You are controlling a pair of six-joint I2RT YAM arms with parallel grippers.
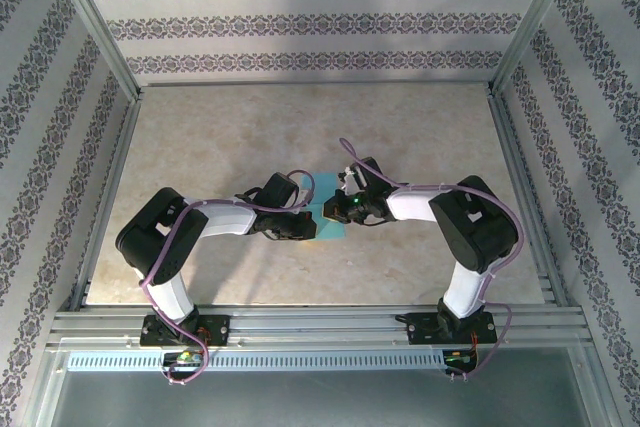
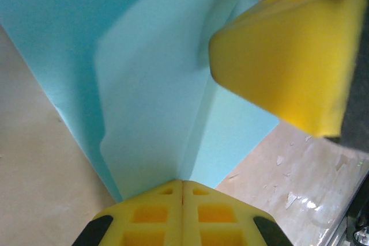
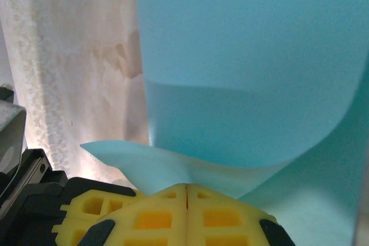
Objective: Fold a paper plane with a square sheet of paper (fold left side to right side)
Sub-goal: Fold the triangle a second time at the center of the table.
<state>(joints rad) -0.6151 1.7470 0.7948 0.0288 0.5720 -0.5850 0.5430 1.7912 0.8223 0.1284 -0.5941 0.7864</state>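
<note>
The square sheet of paper (image 1: pixel 327 190) is cyan-blue and lies at the middle of the table, curled up between both grippers. My left gripper (image 1: pixel 308 220) reaches it from the left, and in the left wrist view its yellow fingertips (image 2: pixel 183 186) are shut on a raised crease of the paper (image 2: pixel 155 96). My right gripper (image 1: pixel 338 209) comes in from the right. Its fingertips (image 3: pixel 187 188) are shut on a bent-over edge of the paper (image 3: pixel 242 56). The right gripper's yellow finger (image 2: pixel 288 56) hangs close over the sheet in the left wrist view.
The beige tabletop (image 1: pixel 300 127) is fenced by aluminium rails (image 1: pixel 105 207) and patterned walls (image 1: pixel 310 17). Both arm bases sit on the near rail (image 1: pixel 320 327). The left gripper's yellow finger (image 3: pixel 86 214) shows beside the right fingertips.
</note>
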